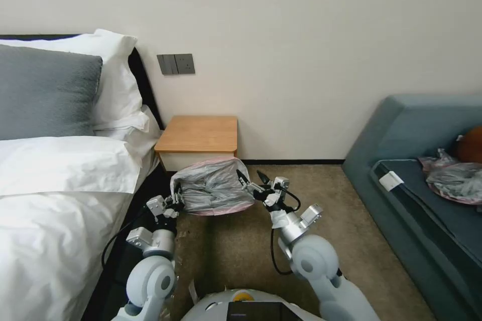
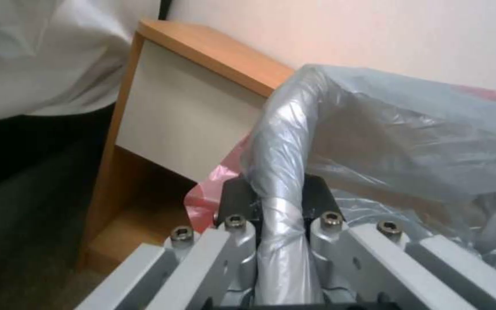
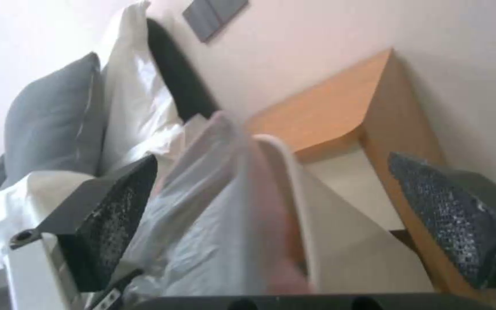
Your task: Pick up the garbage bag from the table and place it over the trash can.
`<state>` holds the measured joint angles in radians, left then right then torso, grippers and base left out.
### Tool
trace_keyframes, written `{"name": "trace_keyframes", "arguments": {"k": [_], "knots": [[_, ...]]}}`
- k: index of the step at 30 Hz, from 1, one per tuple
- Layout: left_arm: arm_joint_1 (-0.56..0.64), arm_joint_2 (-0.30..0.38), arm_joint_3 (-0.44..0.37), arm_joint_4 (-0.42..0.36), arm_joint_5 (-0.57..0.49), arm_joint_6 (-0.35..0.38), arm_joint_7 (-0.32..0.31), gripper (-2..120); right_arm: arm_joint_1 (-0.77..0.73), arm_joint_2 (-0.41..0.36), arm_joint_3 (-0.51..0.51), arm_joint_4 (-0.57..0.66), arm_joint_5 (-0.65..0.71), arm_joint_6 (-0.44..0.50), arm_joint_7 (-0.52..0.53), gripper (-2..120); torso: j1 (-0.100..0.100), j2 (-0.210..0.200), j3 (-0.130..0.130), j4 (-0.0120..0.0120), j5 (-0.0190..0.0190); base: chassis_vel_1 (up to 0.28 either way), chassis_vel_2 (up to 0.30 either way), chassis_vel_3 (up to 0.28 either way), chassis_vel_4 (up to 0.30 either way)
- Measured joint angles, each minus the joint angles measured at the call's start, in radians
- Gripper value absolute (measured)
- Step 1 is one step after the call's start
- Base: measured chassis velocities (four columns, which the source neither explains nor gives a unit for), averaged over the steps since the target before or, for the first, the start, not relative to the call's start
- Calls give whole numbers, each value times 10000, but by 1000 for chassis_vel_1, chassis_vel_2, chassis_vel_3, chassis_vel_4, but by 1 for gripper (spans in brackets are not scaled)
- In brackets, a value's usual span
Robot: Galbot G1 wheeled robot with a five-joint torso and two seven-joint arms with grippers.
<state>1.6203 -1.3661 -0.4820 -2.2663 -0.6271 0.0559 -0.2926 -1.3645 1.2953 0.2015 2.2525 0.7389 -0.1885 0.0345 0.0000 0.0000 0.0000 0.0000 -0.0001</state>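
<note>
Bedroom: bed (image 1: 55,195), pillows (image 1: 45,91), nightstand (image 1: 198,135).

No lettering, label, brand, number or sign can be read anywhere here, folks, not on the garbage bag (image 1: 216,185), not on the table (image 1: 198,135), and not on the grey wall plate (image 1: 175,64) far left above it.

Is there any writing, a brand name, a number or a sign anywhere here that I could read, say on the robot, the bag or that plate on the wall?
None can be read.
The garbage bag is plain plastic with no print.
The wall switch plate bears no legible marking.
The table shows bare wood and a blank drawer front.
The small white tag on the sofa is too small to read.
</note>
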Motion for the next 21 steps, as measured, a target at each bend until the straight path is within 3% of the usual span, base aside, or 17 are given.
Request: {"name": "trace_keyframes", "arguments": {"k": [5, 16, 19, 21], "knots": [[-1, -26, 36, -14, -40, 14, -24, 5, 23, 161, 66, -90, -29, 27, -43, 100, 0, 0, 0, 0, 0, 0, 0, 0, 0], [26, -59, 37, -80, -117, 44, -26, 5, 32, 249, 23, -255, -21, 24, -145, 64, 0, 0, 0, 0, 1, 0, 0, 0, 0], [27, -61, 31, -92, -117, 44, -25, 5, 50, 258, 12, -262, -11, 14, -145, 48, 0, 0, 0, 0, 1, 0, 0, 0, 0], [21, -64, 30, -95, -117, 45, -24, 5, 52, 247, 9, -274, -13, 10, -145, 46, 0, 0, 0, 0, 1, 0, 0, 0, 0]]}}
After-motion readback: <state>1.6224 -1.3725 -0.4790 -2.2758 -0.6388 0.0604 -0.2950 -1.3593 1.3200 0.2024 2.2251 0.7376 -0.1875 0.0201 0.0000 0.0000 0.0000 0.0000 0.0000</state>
